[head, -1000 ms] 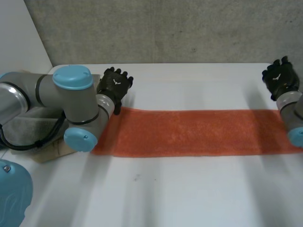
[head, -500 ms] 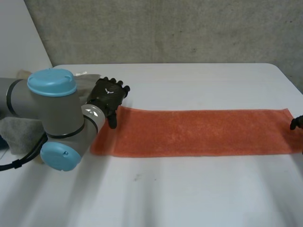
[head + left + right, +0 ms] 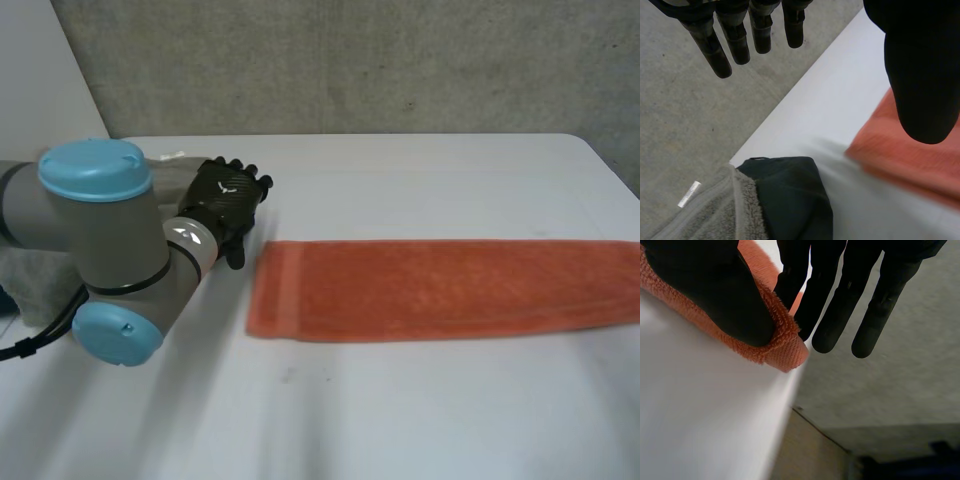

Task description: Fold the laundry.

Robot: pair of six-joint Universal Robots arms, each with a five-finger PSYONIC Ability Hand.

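In the head view I see the orange towel (image 3: 440,290) lying flat as one long strip across the white worktop (image 3: 400,400), its far end running off past the right side of the view. My left robot hand (image 3: 232,195) sits just beside the towel's near end, not touching it, with a grey fleece cloth (image 3: 20,285) under the left arm (image 3: 100,230). In the left wrist view the fingers (image 3: 710,45) hang straight and hold nothing; the towel's end lies under the thumb, and a dark green garment (image 3: 790,200) rests against the fleece at the worktop's corner. In the right wrist view my right robot hand (image 3: 715,285) pinches a towel corner, thumb against straight fingers, at the worktop's edge.
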